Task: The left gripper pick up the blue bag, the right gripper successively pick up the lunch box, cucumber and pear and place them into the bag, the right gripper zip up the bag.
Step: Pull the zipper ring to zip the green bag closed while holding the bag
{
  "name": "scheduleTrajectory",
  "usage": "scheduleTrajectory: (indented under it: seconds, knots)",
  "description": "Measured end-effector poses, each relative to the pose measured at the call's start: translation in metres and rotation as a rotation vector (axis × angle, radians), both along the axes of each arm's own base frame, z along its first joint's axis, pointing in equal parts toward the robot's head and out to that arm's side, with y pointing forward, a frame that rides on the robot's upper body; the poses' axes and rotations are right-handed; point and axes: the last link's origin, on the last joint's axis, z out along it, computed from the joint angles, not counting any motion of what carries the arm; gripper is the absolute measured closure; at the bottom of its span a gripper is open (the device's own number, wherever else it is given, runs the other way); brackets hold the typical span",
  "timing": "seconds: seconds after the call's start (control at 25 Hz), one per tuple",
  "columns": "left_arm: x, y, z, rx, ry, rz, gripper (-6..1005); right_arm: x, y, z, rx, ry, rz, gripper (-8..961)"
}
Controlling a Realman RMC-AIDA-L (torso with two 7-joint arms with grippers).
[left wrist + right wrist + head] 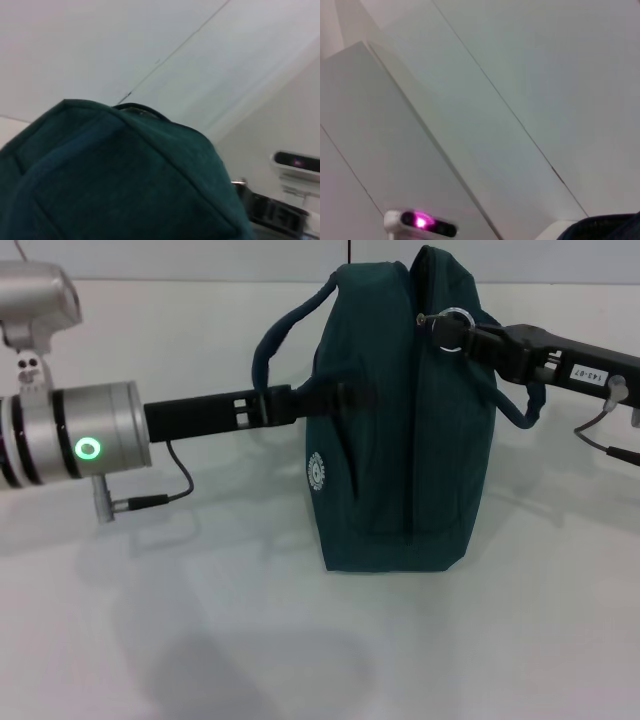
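Teal-blue fabric: the blue bag (400, 420) stands upright on the white table (200, 640), partly unzipped. My left gripper (335, 400) is open at its left side near the handle. My right gripper (470, 338) pinches the ring zip pull (452, 324) up top.

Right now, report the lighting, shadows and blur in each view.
Head view: even, soft light; the blue bag and left gripper cast faint shadows on the table; all sharp but the blurred left gripper. Left wrist view: bag fabric fills the foreground, soft and out of focus. Right wrist view: pale panels, a glowing pink light.
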Motion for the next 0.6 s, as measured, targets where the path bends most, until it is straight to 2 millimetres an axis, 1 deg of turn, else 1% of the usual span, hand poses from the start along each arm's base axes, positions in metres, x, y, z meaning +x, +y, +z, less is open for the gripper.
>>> scheduleTrajectory:
  seconds: [0.16, 0.36, 0.52, 0.6]
  knots:
    - [0.004, 0.008, -0.008, -0.052, 0.045, 0.051, 108, 0.003, -0.003, 0.0, 0.006, 0.001, 0.004, 949]
    - [0.012, 0.011, -0.019, -0.103, 0.079, 0.069, 109, 0.005, -0.004, 0.0, 0.01, -0.002, 0.004, 949]
    - [0.011, 0.012, -0.02, -0.117, 0.078, 0.106, 110, 0.006, -0.005, 0.0, 0.013, -0.004, 0.007, 949]
    - [0.013, 0.012, -0.017, -0.138, 0.067, 0.113, 110, 0.007, -0.005, 0.001, 0.014, -0.004, 0.007, 949]
